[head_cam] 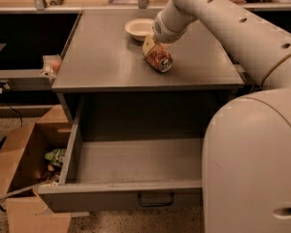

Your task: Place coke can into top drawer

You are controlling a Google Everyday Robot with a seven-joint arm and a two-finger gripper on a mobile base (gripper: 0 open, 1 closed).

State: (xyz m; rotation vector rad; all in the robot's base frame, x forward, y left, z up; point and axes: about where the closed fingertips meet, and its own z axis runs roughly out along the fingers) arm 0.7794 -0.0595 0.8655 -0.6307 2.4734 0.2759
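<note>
The coke can point(160, 60), red with a silver end, lies tilted on the grey cabinet top point(102, 57) near its middle-right. My gripper point(152, 46) sits right at the can's upper end, its pale fingers against the can. The top drawer point(121, 195) is pulled wide open below the cabinet top, its grey inside bare, with a small dark handle point(155, 199) at the centre of its front panel.
A white bowl point(139, 28) stands on the cabinet top just behind the can. A brown cardboard box point(19, 174) with items inside sits on the floor left of the drawer. My large pale arm and base point(252, 130) fill the right side.
</note>
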